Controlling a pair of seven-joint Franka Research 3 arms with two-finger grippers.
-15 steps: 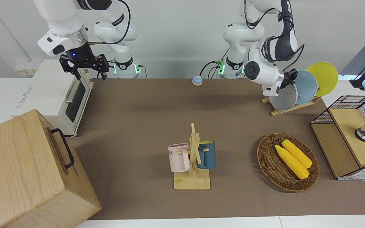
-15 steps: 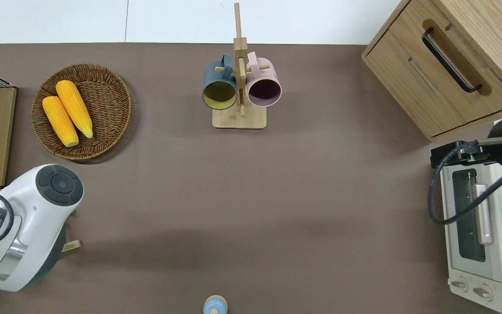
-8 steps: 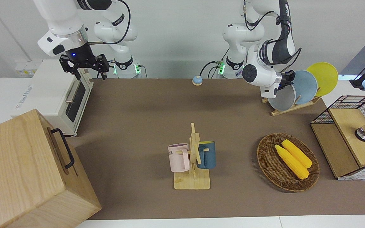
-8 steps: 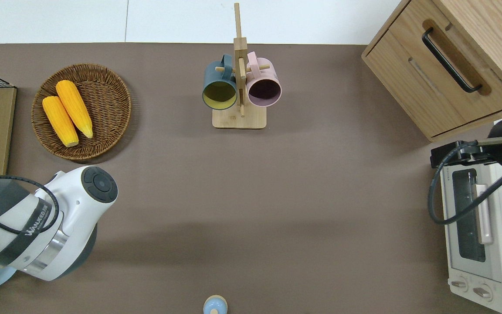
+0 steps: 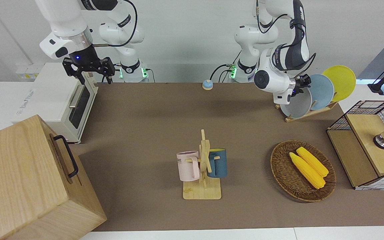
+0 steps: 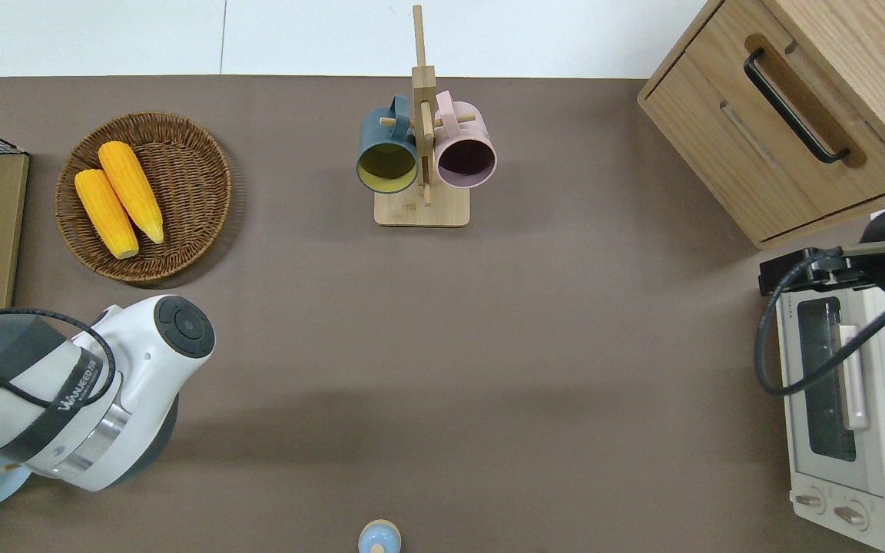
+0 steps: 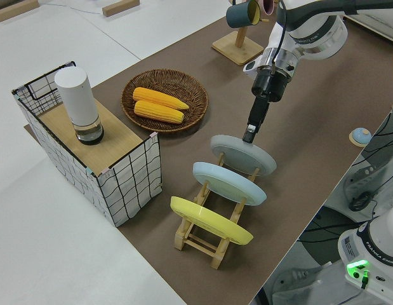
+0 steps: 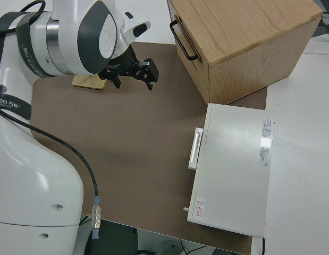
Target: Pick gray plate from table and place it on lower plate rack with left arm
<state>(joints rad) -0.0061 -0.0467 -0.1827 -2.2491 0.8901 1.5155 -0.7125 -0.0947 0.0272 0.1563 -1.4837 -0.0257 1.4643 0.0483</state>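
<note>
The gray plate (image 7: pixel 244 154) stands tilted in the end slot of the lower plate rack (image 7: pixel 209 236), at about eight o'clock on the brown desk (image 6: pixel 442 346) in the overhead view, with a sky-blue plate (image 7: pixel 229 182) and a yellow plate (image 7: pixel 211 220) in the slots beside it. The left gripper (image 7: pixel 249 135) has its fingers (image 7: pixel 247 137) at the gray plate's upper rim, though whether they grip or have released cannot be told. The right arm (image 5: pixel 66 31) is parked.

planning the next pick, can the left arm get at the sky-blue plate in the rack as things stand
Probably yes. The left gripper is at the rim of the gray plate, and the sky-blue plate stands in the next slot of the lower plate rack, its upper rim exposed. The neighbouring plates leave little room.
</note>
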